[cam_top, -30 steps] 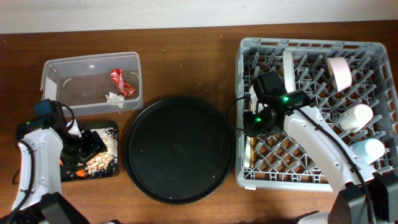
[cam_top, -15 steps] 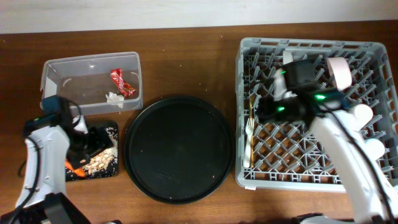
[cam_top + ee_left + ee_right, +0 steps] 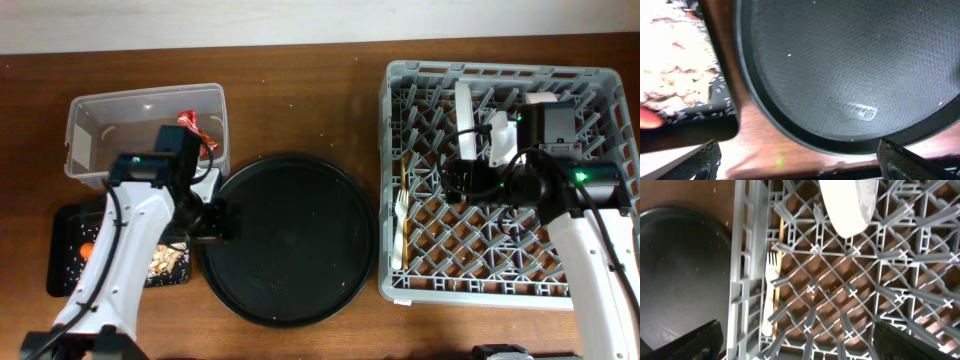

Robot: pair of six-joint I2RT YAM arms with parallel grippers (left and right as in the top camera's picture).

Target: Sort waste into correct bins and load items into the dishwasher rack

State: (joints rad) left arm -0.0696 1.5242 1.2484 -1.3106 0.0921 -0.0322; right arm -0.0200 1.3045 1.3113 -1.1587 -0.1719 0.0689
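Left fingers [image 3: 696, 167] and right fingers [image 3: 690, 341] spread wide, empty.

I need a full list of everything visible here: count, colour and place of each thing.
dishwasher rack: one, grey, table's right side
plate: one, white, upright in the rack
pale dish: one, mostly hidden, rack's back right
fork: one, white, lying inside rack's left edge
chopsticks: count unclear, wooden, beside the fork
round tray: one, black, table's centre
clear tub: one, transparent, back left
wrapper: one, red, in the clear tub
rectangular tray: one, black, front left
crumbs: many, beige, in the rectangular tray
carrot piece: one, orange, in the rectangular tray
table: one, brown wood
left gripper: one, black, open, over the round tray's left rim
right gripper: one, black, open, over the rack's left part
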